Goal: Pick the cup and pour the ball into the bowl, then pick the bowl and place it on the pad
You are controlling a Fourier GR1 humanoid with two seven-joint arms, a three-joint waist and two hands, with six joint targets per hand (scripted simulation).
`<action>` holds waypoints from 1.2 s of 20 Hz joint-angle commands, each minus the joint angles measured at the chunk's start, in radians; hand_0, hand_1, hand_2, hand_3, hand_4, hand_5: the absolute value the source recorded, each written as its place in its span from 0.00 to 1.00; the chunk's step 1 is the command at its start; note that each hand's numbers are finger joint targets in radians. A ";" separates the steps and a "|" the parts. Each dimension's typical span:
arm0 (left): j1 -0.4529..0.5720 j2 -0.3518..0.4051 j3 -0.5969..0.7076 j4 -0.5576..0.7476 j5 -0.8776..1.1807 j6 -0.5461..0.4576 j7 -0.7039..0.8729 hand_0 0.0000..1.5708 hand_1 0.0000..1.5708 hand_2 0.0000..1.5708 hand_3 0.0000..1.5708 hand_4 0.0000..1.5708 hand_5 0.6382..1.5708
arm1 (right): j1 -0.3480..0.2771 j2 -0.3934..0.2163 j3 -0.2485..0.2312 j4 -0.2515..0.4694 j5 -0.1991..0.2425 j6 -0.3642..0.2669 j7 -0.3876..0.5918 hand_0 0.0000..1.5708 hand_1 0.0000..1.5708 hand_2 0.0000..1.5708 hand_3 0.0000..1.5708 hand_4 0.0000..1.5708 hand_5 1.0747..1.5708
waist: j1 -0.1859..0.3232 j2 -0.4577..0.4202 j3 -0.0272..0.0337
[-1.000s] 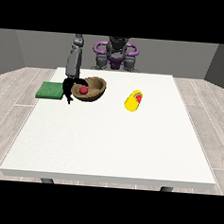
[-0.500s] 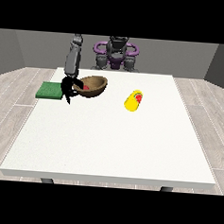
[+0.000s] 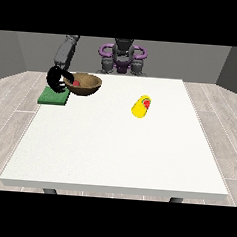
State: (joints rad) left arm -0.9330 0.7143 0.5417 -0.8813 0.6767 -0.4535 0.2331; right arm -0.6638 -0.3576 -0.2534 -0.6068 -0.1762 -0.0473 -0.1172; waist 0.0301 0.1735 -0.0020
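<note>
A brown wooden bowl (image 3: 86, 85) is held tilted above the table, just right of the green pad (image 3: 53, 96), with a red ball (image 3: 76, 82) inside it. The black hand at the view's left (image 3: 56, 79) grips the bowl's left rim, hovering over the pad. A yellow cup (image 3: 140, 107) lies on its side near the table's middle right, and a red shape shows at its mouth. The hand at the view's right does not show.
The white table (image 3: 118, 145) stretches wide toward the camera. The robot's purple and grey torso (image 3: 122, 58) stands behind the far edge. Wooden floor surrounds the table.
The hand at the view's left has lifted the bowl and carried it left and up, toward the green pad. The cup has not moved.
</note>
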 commanded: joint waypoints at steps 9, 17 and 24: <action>-0.008 0.017 -0.011 -0.051 0.053 0.026 0.007 0.00 0.00 0.00 0.00 0.00 1.00 | 0.000 -0.223 -0.044 0.057 0.012 0.128 -0.012 1.00 1.00 1.00 0.68 0.73 0.99 | -0.014 0.058 0.0030; -0.033 -0.016 -0.068 -0.218 0.081 0.095 0.053 0.00 0.00 0.00 0.00 0.00 1.00 | 0.024 -0.335 -0.108 0.186 -0.006 0.224 -0.123 1.00 1.00 1.00 0.56 0.71 0.99 | 0.034 0.131 0.0045; -0.045 0.054 -0.022 -0.264 0.144 0.084 0.067 0.00 0.00 0.00 0.00 0.00 1.00 | 0.024 -0.358 -0.126 0.220 0.002 0.230 -0.238 1.00 1.00 1.00 0.34 0.74 0.98 | 0.053 0.226 0.0037</action>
State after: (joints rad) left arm -0.9780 0.7357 0.4980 -1.1306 0.7927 -0.3468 0.3037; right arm -0.6302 -0.6995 -0.3668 -0.4037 -0.1719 0.1740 -0.3139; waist 0.0697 0.3466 0.0024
